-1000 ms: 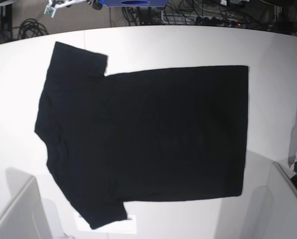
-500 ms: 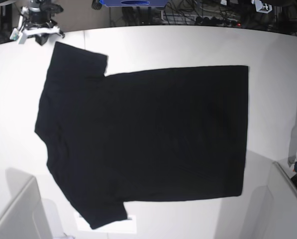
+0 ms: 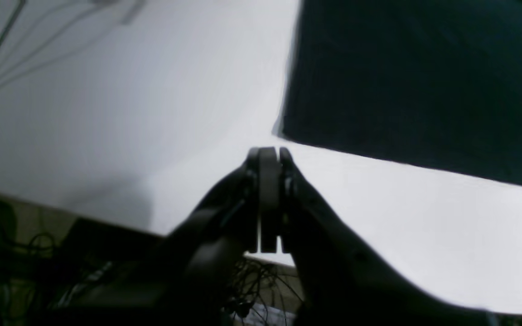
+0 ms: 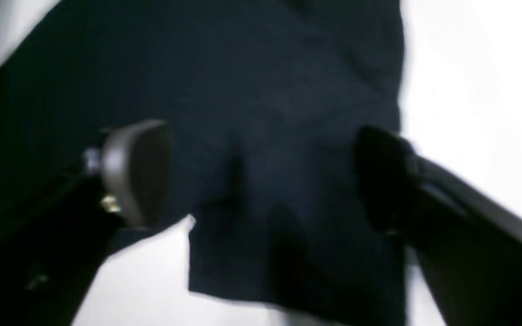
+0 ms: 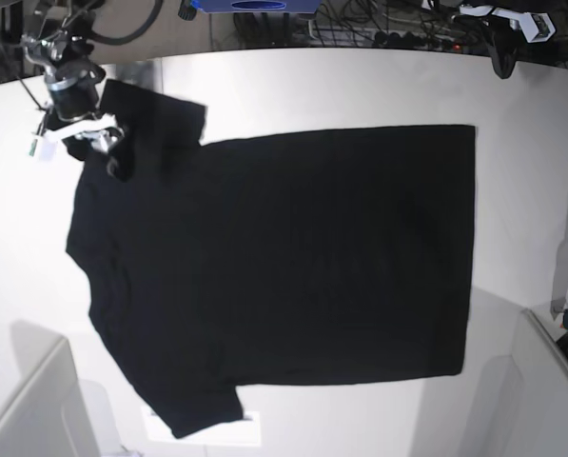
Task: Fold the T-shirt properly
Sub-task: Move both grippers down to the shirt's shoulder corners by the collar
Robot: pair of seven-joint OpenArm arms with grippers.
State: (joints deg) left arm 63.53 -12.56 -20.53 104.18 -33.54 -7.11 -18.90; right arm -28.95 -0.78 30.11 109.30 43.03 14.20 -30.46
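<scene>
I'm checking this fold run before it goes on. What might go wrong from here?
The right gripper hangs open over one sleeve of the T-shirt; its blurred view suggests motion, so it may pinch one layer only or bunch the cloth. The left gripper is shut, beside the shirt's hem corner at the table edge; unless it opens, the lift may be one-sided and skew the shirt.

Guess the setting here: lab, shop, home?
Likely a robotics lab: white worktable with only a black T-shirt spread flat, cable tangles and power strips on the floor behind.
</scene>
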